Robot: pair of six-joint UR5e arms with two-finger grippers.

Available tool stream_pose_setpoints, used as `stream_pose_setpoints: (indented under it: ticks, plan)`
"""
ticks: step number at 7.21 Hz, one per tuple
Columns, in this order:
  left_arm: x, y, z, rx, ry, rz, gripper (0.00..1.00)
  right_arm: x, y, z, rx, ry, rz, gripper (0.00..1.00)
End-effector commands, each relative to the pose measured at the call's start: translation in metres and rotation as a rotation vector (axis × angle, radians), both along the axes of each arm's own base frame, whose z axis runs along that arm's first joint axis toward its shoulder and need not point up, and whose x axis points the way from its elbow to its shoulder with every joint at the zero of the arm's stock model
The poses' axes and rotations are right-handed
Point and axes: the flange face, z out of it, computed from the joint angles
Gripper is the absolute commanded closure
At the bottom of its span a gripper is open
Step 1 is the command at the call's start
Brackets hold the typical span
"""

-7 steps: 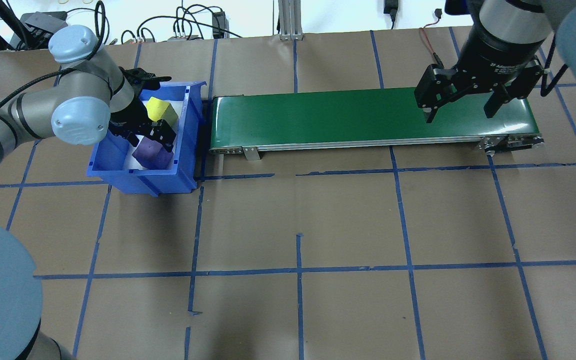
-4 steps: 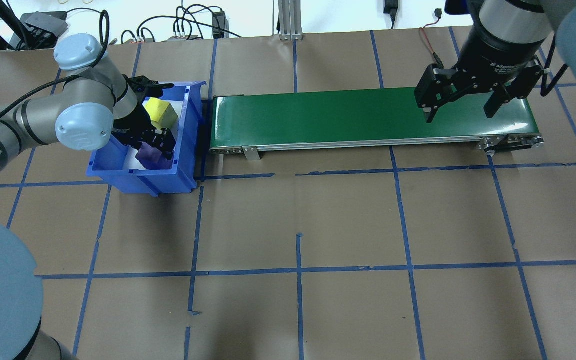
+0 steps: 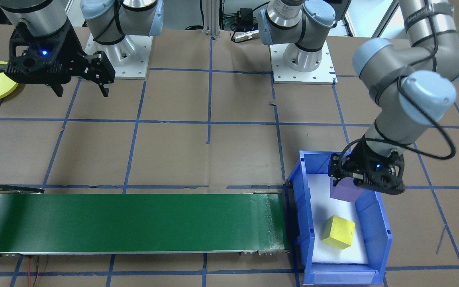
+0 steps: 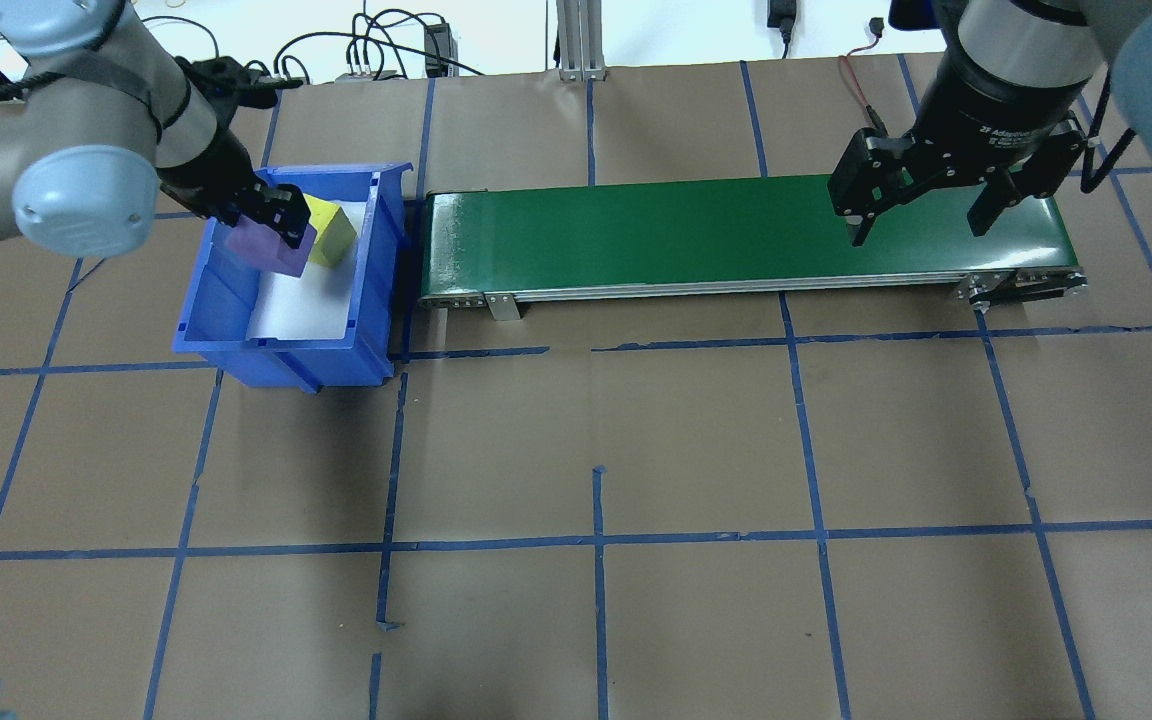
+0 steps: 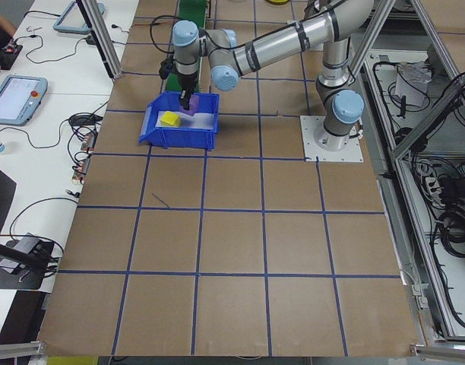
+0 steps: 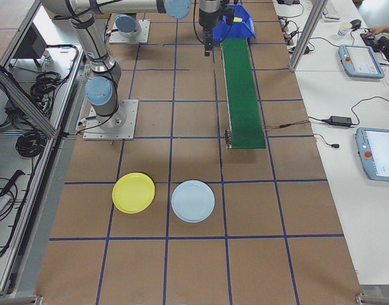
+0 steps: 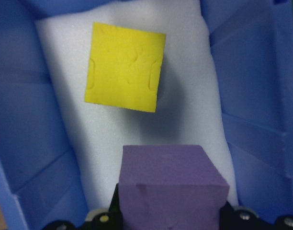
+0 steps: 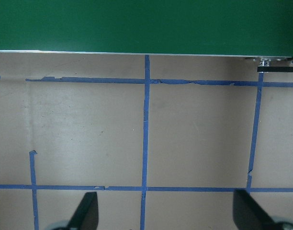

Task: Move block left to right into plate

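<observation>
1. Purple block (image 4: 271,248), clamped between the fingers of the left gripper (image 4: 281,228), raised clear of the white liner inside the blue bin (image 4: 374,300), over the bin's far-left part in the overhead view.
2. In the left wrist view, purple block (image 7: 171,184) filling the lower middle of the picture, gripped at its lower edge, with bin floor visible beneath and beyond it.
3. Yellow block (image 4: 332,231) lying on the white liner just beside the purple one, toward the bin's far-right corner in the overhead view; tilted slightly, apart from the gripper.
4. Blue bin standing at the left end of the green conveyor belt (image 4: 736,235), its right wall just beside the belt's end.
5. Right gripper (image 4: 921,208) hovering over the right end of the belt, jaws spread wide, nothing between them; its fingertips (image 8: 84,213) seen at the bottom corners of the right wrist view, above taped brown table paper with the belt's edge at the top.
6. Yellow plate (image 6: 133,192) and light blue plate (image 6: 193,201) lying side by side on the table, well apart from the belt's right end, nearer the robot's side; nothing on either.
7. Brown table surface (image 4: 596,440) marked with a grid of blue tape lines.
8. Cables and small boxes along the far edge of the table in the overhead view.
</observation>
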Motion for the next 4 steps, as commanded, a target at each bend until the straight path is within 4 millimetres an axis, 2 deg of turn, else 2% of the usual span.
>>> stream_pose_setpoints:
  ticks: [1,2,3,4]
  plan:
    - [-0.048,0.012,0.069,-0.121,0.133,0.025,0.78,0.000,0.000,0.000,0.001,0.000,0.000,0.00]
    - [-0.081,0.013,0.059,-0.100,0.184,0.106,0.76,0.000,0.000,0.000,-0.001,0.000,0.000,0.00]
    - [-0.118,0.008,0.037,-0.095,0.192,0.094,0.76,0.000,0.000,0.000,-0.001,0.000,0.000,0.00]
    - [-0.136,-0.005,0.001,-0.082,0.201,0.123,0.76,-0.001,0.000,0.000,-0.002,0.000,-0.003,0.00]
